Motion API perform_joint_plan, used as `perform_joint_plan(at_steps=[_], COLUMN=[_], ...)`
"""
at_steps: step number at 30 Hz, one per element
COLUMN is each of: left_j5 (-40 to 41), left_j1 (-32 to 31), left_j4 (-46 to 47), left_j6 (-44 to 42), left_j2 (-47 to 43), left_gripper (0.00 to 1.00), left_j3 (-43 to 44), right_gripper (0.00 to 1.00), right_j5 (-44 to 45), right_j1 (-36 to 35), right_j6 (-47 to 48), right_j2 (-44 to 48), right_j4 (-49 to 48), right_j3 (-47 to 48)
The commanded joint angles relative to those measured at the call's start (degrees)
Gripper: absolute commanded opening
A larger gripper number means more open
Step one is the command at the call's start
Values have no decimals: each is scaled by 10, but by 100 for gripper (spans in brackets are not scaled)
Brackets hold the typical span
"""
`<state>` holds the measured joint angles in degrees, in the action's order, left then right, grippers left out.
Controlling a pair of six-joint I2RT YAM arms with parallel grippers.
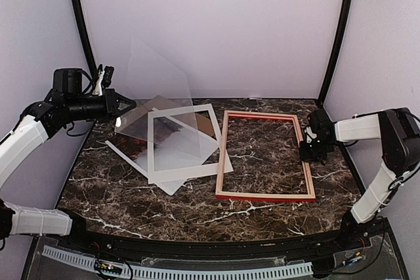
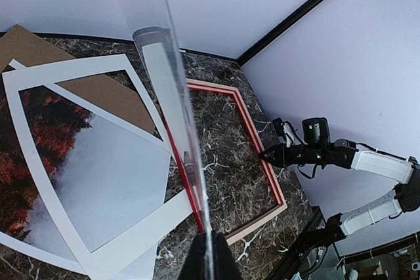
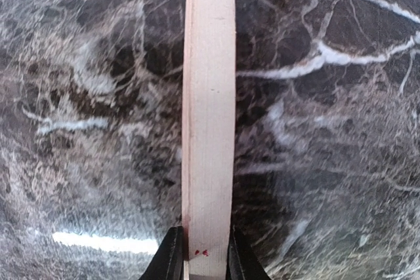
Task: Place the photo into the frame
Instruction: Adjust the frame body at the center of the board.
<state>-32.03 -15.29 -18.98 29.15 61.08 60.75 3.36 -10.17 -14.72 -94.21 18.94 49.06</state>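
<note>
The red frame lies flat on the marble table, right of centre; it also shows in the left wrist view. My right gripper is shut on its right rail, whose pale wood side sits between the fingers. The photo lies at the left under a white mat; its reddish terrain and grey sky show through the mat's window. My left gripper is shut on a clear pane, held tilted above the pile; the pane's edge runs up from the jaws.
A brown backing board lies under the photo and mat, toward the back. The enclosure's pale walls and black corner posts stand close behind. The right arm reaches in from the table's right edge.
</note>
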Motion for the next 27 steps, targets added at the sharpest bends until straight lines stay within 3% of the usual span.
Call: perform_joint_plan(at_steps=[1,11,15,24,27], left_j5=[1,5,9,29,29], left_j1=[-10,-59,-102,-211,-249], left_j4=[29,79,137,270,304], left_j6=[-2,26,59,118,133], left_j2=[2,22,37,122,166], left_gripper=[0,0,0,0,0], left_j3=[13,3,-12,-11,7], right_gripper=[19,21,32,68,73], right_j5=[4,2,-16,-23,-31], right_j1=[-24,-47,-49,-42,-18], right_j6=[0,-14,-35,-51,-48], right_j2=[27,71,75,92,106], right_j4=[40,42,22,1,-1], right_j3=[-22,-49,-55,-46,-37])
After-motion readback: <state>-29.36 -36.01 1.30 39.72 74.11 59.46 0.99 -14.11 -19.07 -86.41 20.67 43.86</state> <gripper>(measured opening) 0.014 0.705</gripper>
